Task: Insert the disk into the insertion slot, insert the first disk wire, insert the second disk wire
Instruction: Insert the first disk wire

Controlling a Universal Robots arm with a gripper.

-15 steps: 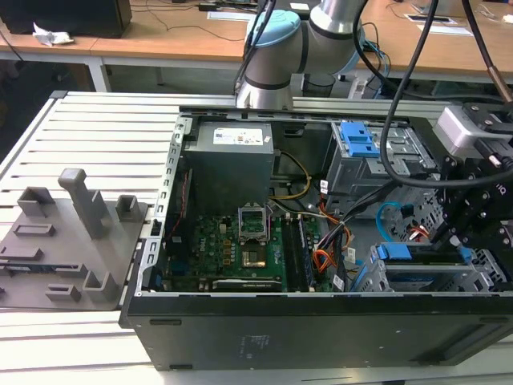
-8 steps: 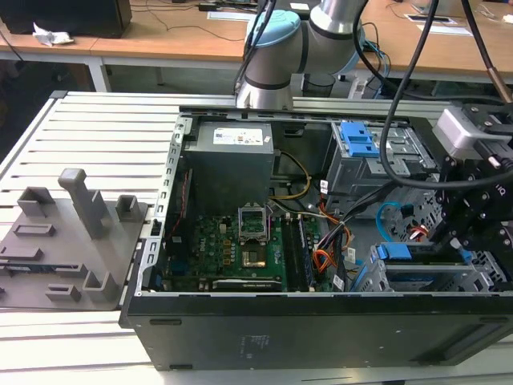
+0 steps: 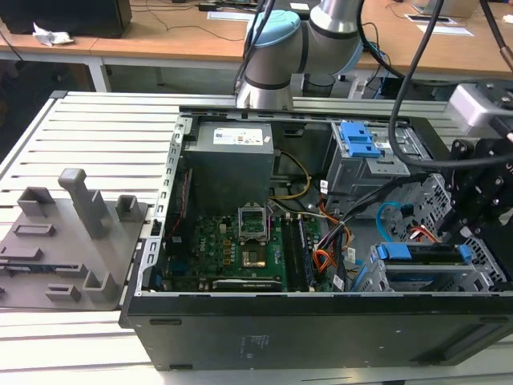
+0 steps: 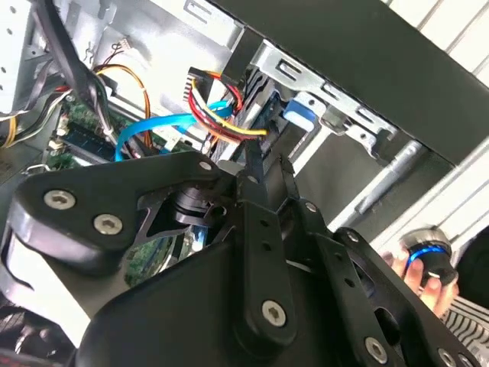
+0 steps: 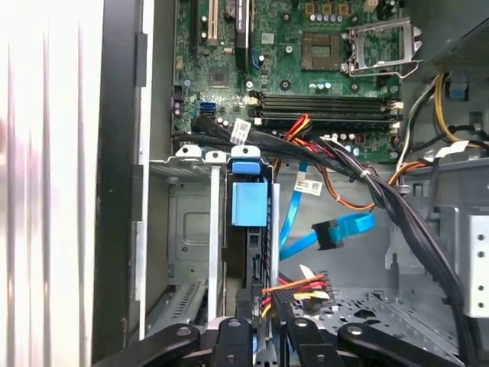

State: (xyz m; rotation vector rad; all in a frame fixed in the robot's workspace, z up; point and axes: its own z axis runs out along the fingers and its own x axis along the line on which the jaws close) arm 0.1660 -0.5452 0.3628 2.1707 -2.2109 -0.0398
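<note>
Grey fixture blocks (image 3: 72,241) stand at the left of the exterior view on a slatted metal table (image 3: 104,120), beside a black open case (image 3: 304,337). Inside it, moving right, come the green motherboard (image 3: 232,249) with the power supply (image 3: 232,164) above it. The arm (image 3: 280,48) rises behind at the top centre. A bundle of orange wires (image 3: 325,257) lies right of the board, and a tall cage with a blue latch (image 3: 361,144) sits at the upper right. At the lower right the disk (image 3: 421,255) lies in the slot (image 3: 417,281), its blue carrier showing along the top edge. The second wire (image 3: 388,215), light blue, loops just above it, and the first wire (image 3: 425,234), red, lies near the loop. The gripper (image 3: 471,228) hangs over the disk's right end. In the first wrist view the disk (image 5: 250,202) stands edge-on at centre. The gripper (image 5: 265,325) is at the bottom edge in line with it, and red and yellow wires (image 5: 294,289) end just beside it. The second wire (image 5: 298,229) runs right of the disk, and its dark connector lies apart from the drive. The gripper (image 4: 265,153) is part open; whether it is closed on anything, I cannot tell. At the lower right of the second wrist view a person's hand (image 4: 416,281) touches a blue-ringed knob (image 4: 425,256).
</note>
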